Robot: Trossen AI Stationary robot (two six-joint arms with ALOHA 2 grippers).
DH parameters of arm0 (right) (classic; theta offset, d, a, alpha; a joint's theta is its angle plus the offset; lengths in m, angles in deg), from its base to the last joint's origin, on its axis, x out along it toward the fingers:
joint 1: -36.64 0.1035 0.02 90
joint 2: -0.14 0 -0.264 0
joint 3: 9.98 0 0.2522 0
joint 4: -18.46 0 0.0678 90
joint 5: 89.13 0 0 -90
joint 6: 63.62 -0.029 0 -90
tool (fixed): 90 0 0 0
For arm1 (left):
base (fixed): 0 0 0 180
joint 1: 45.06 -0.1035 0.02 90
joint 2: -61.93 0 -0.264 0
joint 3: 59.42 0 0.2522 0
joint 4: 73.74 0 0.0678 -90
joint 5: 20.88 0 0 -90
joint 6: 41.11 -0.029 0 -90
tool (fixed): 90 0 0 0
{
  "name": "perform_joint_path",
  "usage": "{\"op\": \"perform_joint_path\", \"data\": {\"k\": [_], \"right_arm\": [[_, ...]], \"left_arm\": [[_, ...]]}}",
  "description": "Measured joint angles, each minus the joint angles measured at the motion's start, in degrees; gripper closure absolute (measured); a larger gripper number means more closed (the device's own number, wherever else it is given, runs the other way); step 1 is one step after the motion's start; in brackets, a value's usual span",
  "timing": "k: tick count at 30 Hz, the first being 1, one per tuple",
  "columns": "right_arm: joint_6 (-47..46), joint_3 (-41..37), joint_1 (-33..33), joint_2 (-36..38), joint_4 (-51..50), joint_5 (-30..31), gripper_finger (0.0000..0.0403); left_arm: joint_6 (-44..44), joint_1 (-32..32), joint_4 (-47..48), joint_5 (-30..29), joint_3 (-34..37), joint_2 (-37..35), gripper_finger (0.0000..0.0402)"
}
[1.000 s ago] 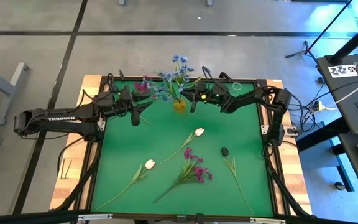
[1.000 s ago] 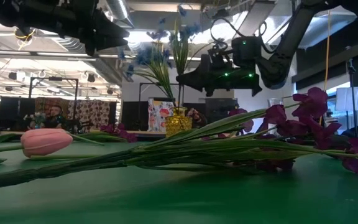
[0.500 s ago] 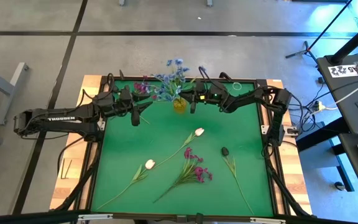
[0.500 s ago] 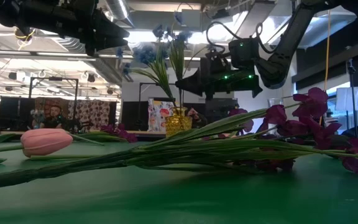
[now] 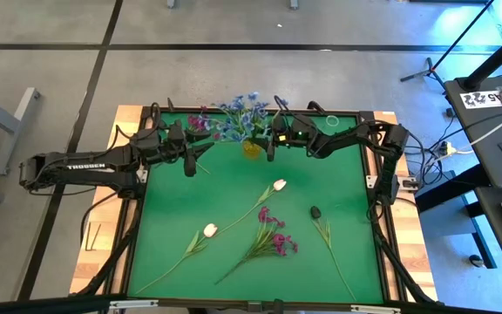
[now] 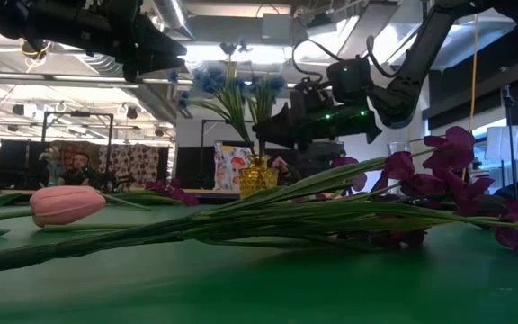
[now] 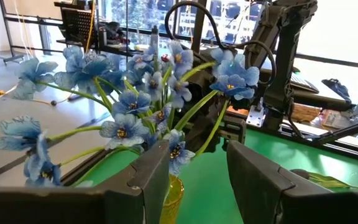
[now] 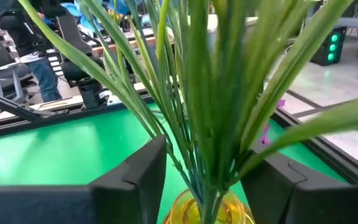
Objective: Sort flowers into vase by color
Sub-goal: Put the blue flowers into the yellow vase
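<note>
Left gripper [image 5: 190, 163] at upper left of the high view, fingers parted, empty. Blue-blossomed green-stemmed artificial flowers [image 5: 243, 112] stand in a small yellow glass vase [image 5: 251, 147] at top centre — right gripper [image 5: 269, 148] just beside it, fingers spread around the stems, released.

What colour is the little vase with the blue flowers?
Yellow; the vase shows best in the low view.

Overhead, table-level, two close wrist views
</note>
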Motion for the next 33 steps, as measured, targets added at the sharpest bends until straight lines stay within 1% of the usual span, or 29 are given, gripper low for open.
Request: {"op": "perform_joint_path", "data": {"k": [9, 18, 22, 33], "right_arm": [[-0.03, -0.02, -0.02, 0.0, -1.73, -0.78, 0.0196], [-0.16, -0.02, -0.02, 0.04, -3.39, -1.5, 0.0196], [-1.4, -0.02, -0.04, 0.04, -3.65, -3.01, 0.0196], [-2.68, -0.02, -0.17, 0.11, -3.63, -3.01, 0.0196]], "left_arm": [[-0.02, 0.0, 0.05, -0.03, 0.0, 0.0, 0.0246], [0.15, 0.0, 0.94, -0.42, 0.02, 0.0, 0.0246], [0.16, 0.0, 0.95, -0.42, 0.02, 0.0, 0.0246], [0.2, 0.0, 1.74, -0.42, 0.02, 0.02, 0.0246]]}}
